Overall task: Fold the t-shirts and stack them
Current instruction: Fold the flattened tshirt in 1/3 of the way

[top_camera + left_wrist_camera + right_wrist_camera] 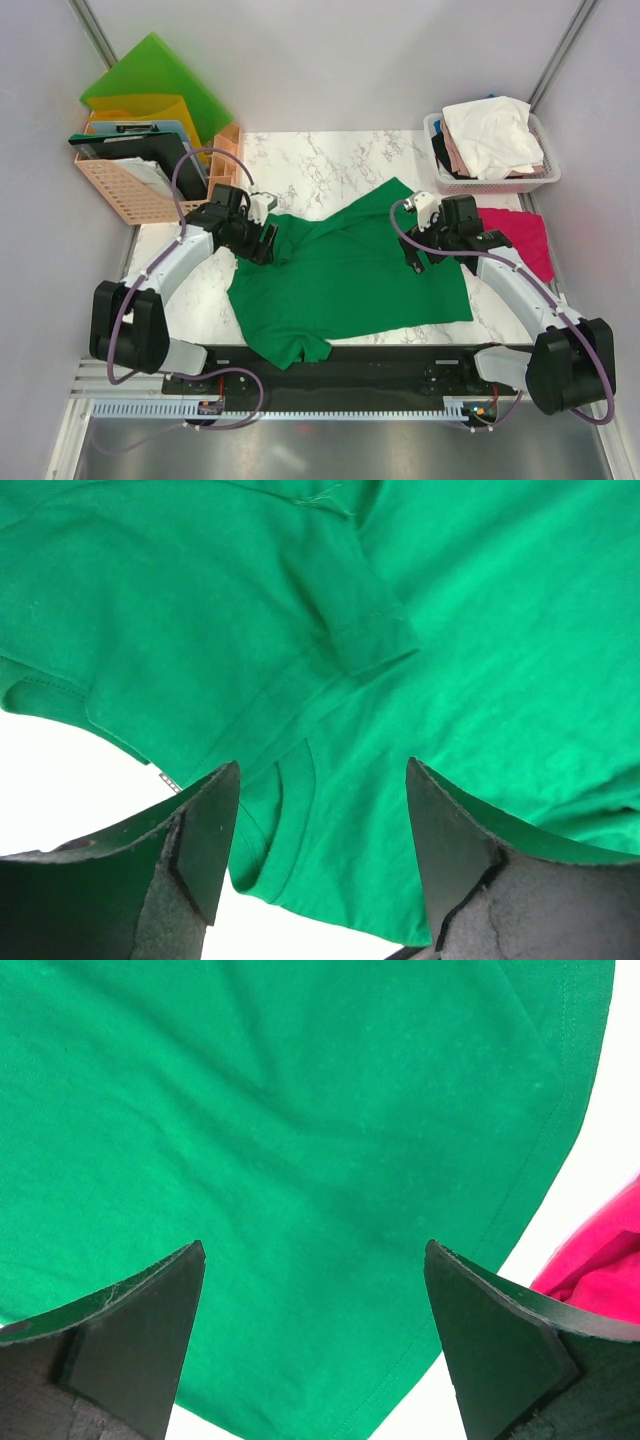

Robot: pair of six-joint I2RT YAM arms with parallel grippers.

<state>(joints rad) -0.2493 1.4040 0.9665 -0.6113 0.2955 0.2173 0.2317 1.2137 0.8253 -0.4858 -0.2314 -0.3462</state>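
Ok so rn the green tee [350, 280] is lying spread out and a bit rumpled in the middle of the marble table [330, 155], right btwn both arms. Its long axis is running roughly left-right imo: what looks like the neck end is sitting under your left end effector [262, 245], and the stitched hem is under your right end effector [425, 258], w/ one sleeve trailing toward the near table edge. Both end effectors are gaping wide w/ nothing in them, pointing down over the cloth. The pads aren't touching it. So each arm is sitting over its own end, neither one nearer overall. Left wrist cam is showing a folded-over cuff and a curved edge btwn the fingers, so I'm expecting double layers there. Fabric is reading as soft matte knit, creasing easily, prob going to drag and bunch. The magenta tee [520, 240] is lying just beside the hem, and a white tee [495, 135] is topping the basket [500, 186] at far right.
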